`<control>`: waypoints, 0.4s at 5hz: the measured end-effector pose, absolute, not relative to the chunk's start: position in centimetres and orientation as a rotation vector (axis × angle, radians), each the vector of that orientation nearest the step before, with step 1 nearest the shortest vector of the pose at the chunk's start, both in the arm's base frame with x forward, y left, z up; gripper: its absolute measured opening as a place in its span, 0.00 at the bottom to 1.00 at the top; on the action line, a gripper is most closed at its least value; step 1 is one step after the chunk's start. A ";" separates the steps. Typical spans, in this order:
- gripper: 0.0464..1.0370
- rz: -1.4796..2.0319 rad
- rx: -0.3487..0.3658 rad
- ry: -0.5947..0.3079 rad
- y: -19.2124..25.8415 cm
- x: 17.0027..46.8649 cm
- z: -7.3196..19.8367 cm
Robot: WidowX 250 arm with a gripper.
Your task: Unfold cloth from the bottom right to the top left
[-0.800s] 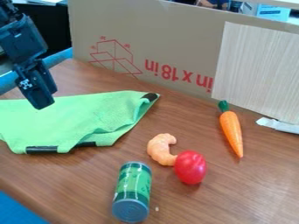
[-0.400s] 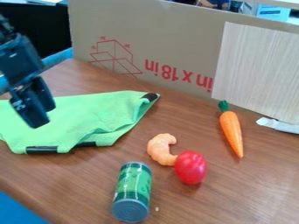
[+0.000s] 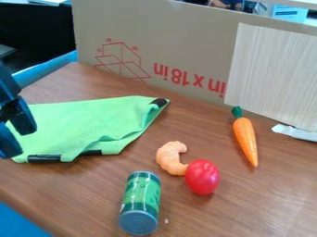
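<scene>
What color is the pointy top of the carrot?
The carrot's top is dark green, seen best in the camera view.

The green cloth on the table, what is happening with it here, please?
A black robot gripper is open at the left end of the green cloth and seems not to hold it. The cloth lies partly folded on the table, so the unfolding looks unfinished. The can, shrimp, red toy and carrot stay out of it.
</scene>
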State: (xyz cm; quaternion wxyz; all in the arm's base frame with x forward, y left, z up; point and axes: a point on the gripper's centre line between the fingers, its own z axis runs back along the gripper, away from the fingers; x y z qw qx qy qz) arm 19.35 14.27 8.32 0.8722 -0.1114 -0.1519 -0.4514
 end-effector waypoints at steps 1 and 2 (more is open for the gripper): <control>0.96 -0.990 -0.167 -0.324 14.2 18.7 7.5; 0.96 -1.002 -0.115 -0.363 14.6 18.9 7.1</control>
